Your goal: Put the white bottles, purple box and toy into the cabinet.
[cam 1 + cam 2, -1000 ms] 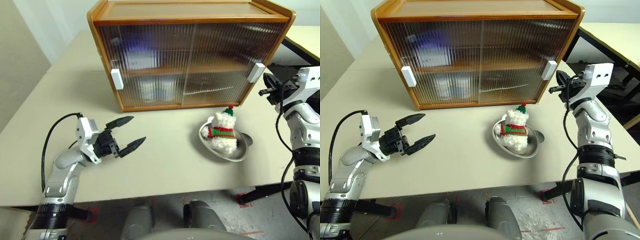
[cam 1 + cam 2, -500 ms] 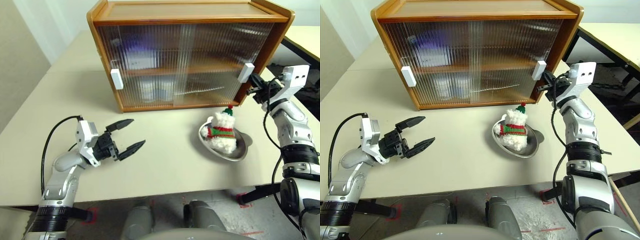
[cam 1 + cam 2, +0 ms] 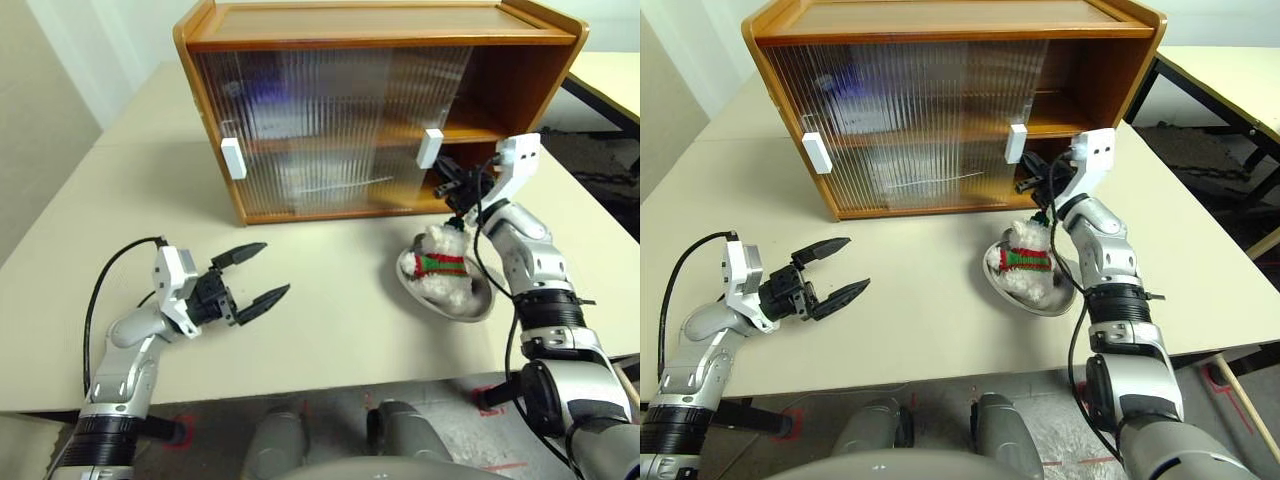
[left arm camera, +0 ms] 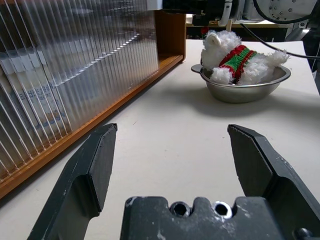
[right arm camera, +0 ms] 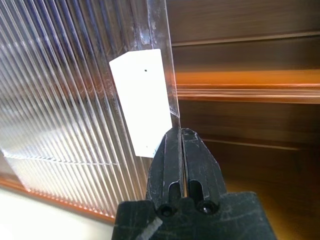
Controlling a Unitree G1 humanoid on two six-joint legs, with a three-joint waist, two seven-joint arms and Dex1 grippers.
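Note:
The cabinet [image 3: 380, 22] stands at the back of the table, its right door slid partway left so the right end is open. My right gripper [image 3: 447, 183] is shut, its tips against that door's white handle [image 5: 142, 100]. The toy [image 3: 440, 268], a fluffy white figure with a red-green scarf, sits in a steel dish [image 3: 482, 306] in front of the opening. Pale blue-printed shapes, the white bottles [image 4: 30, 100], blur behind the ribbed door on the lower level. A purple blur, the purple box [image 3: 268, 95], shows on the shelf above. My left gripper [image 3: 272, 268] hangs open and empty above the table's left part.
The left door's white handle [image 3: 233, 158] sits near the cabinet's left edge. A beige table [image 3: 330, 330] runs bare between my left gripper and the dish. A second table [image 3: 610, 75] stands at the far right.
My right gripper has swept left with the right door's handle, sliding that door left and baring the cabinet's right end. The left arm has kept still.

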